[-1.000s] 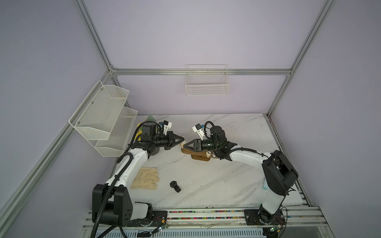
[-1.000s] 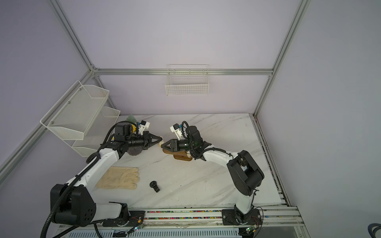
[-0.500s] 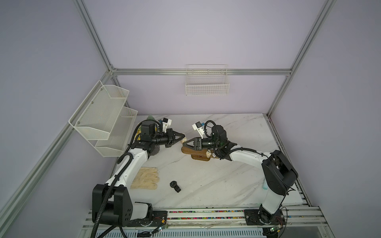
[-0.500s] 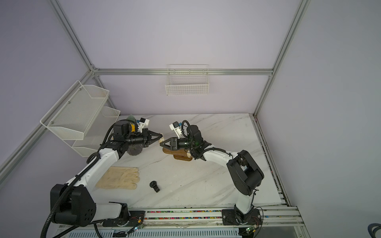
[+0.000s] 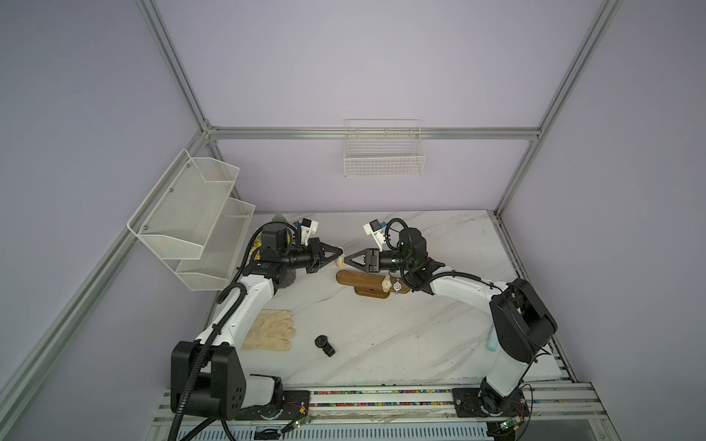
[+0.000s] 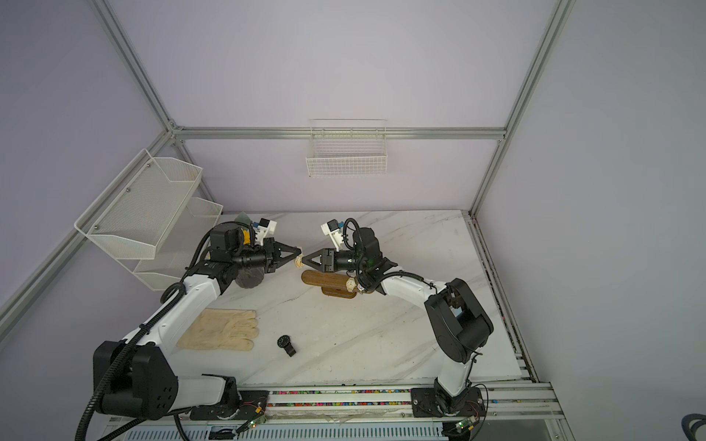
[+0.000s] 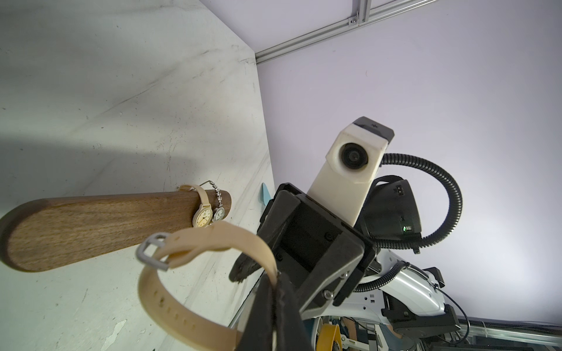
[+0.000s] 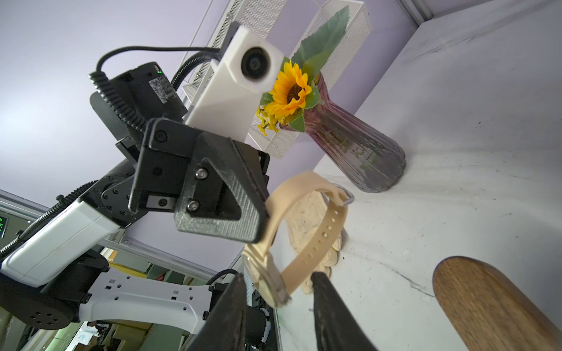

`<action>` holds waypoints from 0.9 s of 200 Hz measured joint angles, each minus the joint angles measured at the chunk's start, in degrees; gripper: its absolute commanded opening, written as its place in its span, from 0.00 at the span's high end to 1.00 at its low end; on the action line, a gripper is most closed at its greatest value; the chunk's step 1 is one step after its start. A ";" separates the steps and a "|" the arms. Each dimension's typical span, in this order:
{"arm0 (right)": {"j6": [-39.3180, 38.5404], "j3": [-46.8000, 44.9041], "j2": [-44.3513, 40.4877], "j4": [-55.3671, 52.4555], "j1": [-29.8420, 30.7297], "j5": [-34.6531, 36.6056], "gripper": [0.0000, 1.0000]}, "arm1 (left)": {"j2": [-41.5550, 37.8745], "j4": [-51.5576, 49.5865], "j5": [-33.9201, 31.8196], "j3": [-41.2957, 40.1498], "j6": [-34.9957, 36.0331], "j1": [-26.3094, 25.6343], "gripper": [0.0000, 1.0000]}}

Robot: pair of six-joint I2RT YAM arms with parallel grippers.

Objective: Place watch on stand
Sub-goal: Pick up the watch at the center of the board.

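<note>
The left gripper (image 5: 341, 250) was clamped on the strap of the beige watch (image 8: 322, 240), holding it in the air by the left end of the stand (image 5: 361, 278). The right gripper (image 5: 347, 263), half-open, straddled the watch's case without clearly gripping it.

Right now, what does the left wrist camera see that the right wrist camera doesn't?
Only the left wrist view: two small watches already on the stand, and the right arm's camera. Only the right wrist view: a sunflower in a vase, and a glove. Both: the tan watch pinched by the left tool, and the wooden stand.
</note>
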 measured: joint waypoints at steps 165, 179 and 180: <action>4.98 1.46 2.73 6.43 1.62 -4.28 0.71 | 0.22 2.56 0.98 0.00 -1.99 0.04 0.96; 5.27 1.53 2.78 6.80 1.64 -4.44 0.74 | 0.22 2.86 1.25 0.00 -2.10 0.04 0.96; 5.27 1.53 2.78 6.80 1.64 -4.44 0.74 | 0.22 2.89 1.25 0.00 -2.10 0.04 0.96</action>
